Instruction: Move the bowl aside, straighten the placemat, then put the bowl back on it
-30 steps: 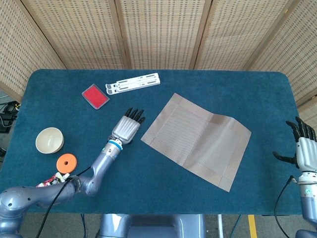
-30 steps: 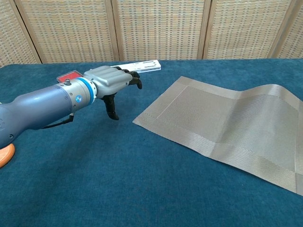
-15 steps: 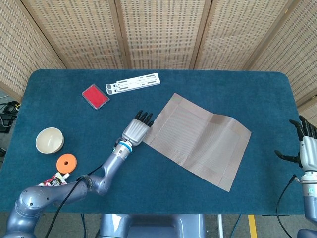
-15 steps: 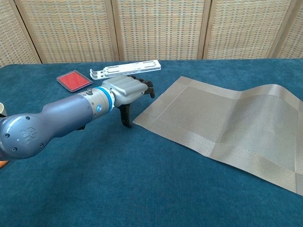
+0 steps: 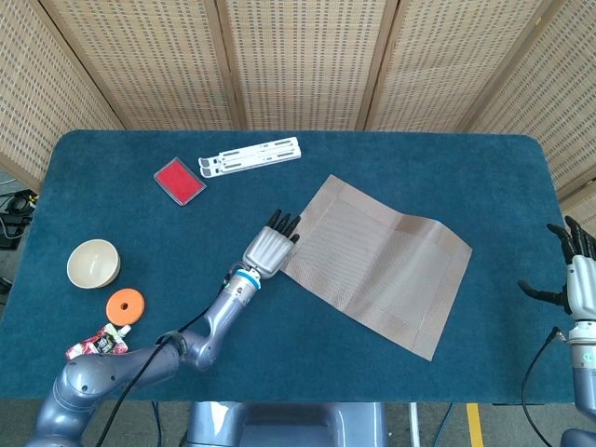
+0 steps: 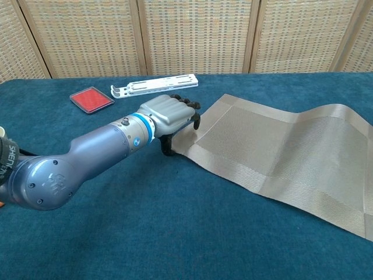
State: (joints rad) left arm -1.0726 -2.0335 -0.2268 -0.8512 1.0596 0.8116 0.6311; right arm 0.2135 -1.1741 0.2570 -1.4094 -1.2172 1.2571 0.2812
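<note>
Fingers (image 6: 189, 108) of left hand (image 5: 266, 248) over one placemat's (image 5: 377, 263) corner — one bowl (image 5: 93, 263) apart.

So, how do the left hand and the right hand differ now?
The left hand reaches over the table, its fingertips at the placemat corner; the right hand stays off the table edge, far from it. Left fingers lie together; right fingers are spread. Neither hand holds anything.

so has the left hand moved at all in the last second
Yes. The left hand has travelled right, away from the red case, and now reaches the placemat's near-left corner.
</note>
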